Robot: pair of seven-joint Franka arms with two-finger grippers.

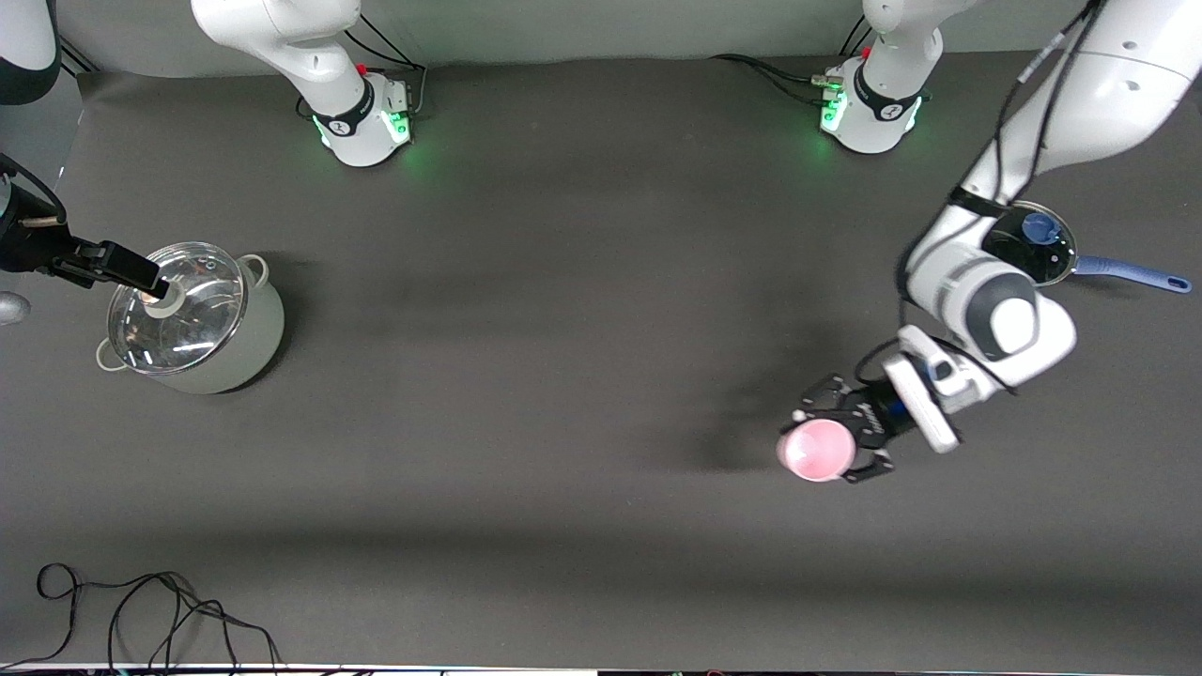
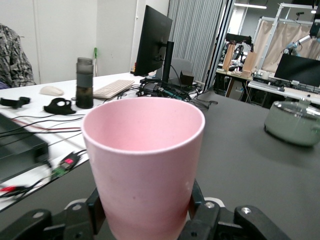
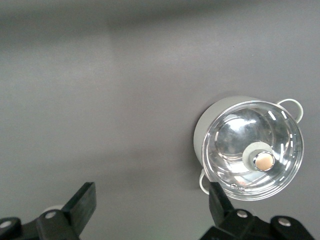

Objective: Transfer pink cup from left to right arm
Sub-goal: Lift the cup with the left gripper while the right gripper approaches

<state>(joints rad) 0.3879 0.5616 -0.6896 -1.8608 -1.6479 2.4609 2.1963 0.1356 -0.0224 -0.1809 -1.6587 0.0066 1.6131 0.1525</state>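
The pink cup is held in my left gripper, up in the air over the bare mat toward the left arm's end of the table. In the left wrist view the cup stands upright, its mouth open and nothing inside, with the black fingers pressed on both sides of its lower part. My right gripper hangs over the mat beside the lidded pot at the right arm's end of the table. In the right wrist view the right gripper is open and empty, with the mat under it.
A grey-green pot with a glass lid stands at the right arm's end; it also shows in the right wrist view and the left wrist view. A dark pan with a blue handle lies under the left arm. Loose cables lie at the near edge.
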